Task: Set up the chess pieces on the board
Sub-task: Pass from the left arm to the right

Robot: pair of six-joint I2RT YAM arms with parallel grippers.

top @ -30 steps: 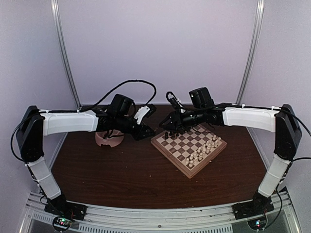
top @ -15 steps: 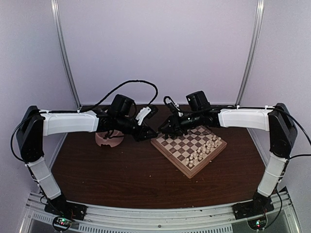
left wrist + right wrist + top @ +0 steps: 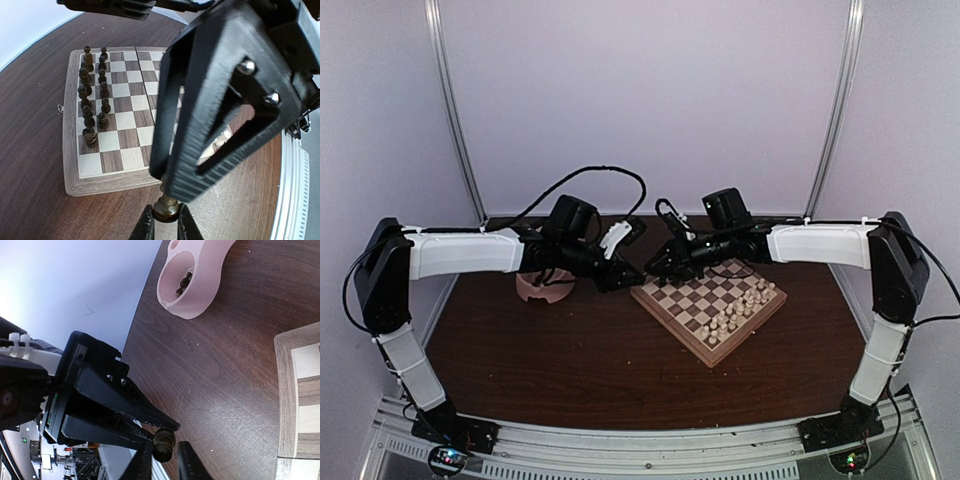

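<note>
The dark chess piece [image 3: 165,207] hangs above the table, just beside the board [image 3: 73,185] corner, clenched in my left fingers [image 3: 145,225]. My right fingers [image 3: 143,460] have narrowed around it; whether they grip yet, I cannot tell. A handover seems under way, with placement still to do.
</note>
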